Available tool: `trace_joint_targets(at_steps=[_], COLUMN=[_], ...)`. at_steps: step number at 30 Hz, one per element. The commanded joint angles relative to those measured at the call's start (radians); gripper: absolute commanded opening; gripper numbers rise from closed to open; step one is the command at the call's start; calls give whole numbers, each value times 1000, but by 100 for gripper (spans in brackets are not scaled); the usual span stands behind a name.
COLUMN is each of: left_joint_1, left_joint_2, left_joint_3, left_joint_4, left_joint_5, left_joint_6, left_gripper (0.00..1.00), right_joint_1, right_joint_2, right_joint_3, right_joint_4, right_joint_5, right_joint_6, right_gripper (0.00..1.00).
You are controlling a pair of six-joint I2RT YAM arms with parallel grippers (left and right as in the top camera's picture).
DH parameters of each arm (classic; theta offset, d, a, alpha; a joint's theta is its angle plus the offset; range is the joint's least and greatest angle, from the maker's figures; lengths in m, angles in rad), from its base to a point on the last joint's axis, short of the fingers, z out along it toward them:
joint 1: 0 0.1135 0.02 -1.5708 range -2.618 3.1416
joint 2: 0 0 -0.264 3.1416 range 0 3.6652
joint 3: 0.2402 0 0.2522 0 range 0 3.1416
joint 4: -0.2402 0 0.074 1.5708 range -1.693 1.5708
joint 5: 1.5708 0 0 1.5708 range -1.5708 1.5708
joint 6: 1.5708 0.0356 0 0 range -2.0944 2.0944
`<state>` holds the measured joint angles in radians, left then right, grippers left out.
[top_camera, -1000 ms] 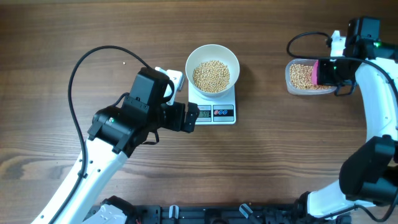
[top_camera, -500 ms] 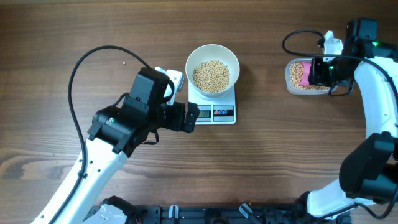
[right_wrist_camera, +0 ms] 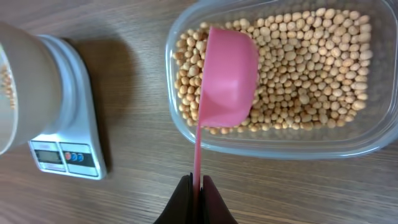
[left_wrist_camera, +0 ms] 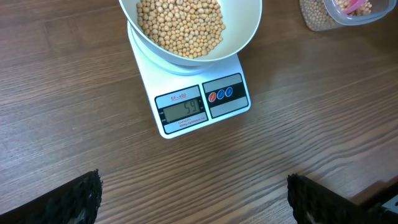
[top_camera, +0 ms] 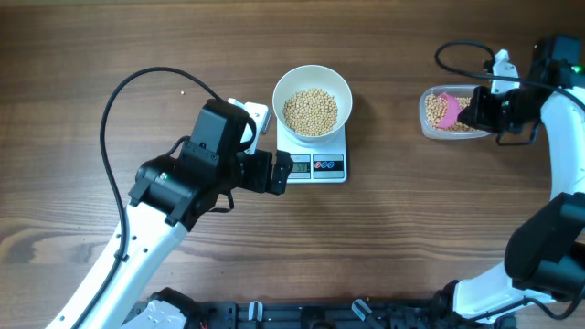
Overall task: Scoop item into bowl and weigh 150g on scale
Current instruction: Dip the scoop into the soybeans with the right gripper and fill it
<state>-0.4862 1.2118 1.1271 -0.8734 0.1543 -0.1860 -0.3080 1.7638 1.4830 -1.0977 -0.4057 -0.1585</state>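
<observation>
Right claw (right_wrist_camera: 198, 185) shifted leftward, clamping thin-handled pink scoop (right_wrist_camera: 229, 74) in clear tub (right_wrist_camera: 348, 147); left claw (left_wrist_camera: 194, 198) wide open.

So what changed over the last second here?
The right gripper, shut on the pink scoop, carried it left into the beans in the clear tub, then drew back rightward, its cup still over the tub. The left gripper, open near the scale, and the bowl are unchanged.
</observation>
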Motion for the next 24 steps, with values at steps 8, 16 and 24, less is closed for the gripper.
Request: trace_joint_targets(at_steps=[8, 16, 24], left_joint_1=[-5, -5, -5], left_joint_2=[2, 2, 2], left_joint_3=[5, 5, 5], left_joint_4=[2, 2, 2], left_joint_5=[9, 9, 9], left_joint_6=[-2, -2, -2], left_gripper=[100, 100, 100], right_joint_1=[-165, -337, -402], right_joint_2=[15, 15, 15], right_joint_3=[-67, -149, -149], right_joint_4=[-2, 41, 38], right_joint_5=[-217, -493, -637], right_joint_6=[-26, -21, 13], right_gripper=[4, 4, 4])
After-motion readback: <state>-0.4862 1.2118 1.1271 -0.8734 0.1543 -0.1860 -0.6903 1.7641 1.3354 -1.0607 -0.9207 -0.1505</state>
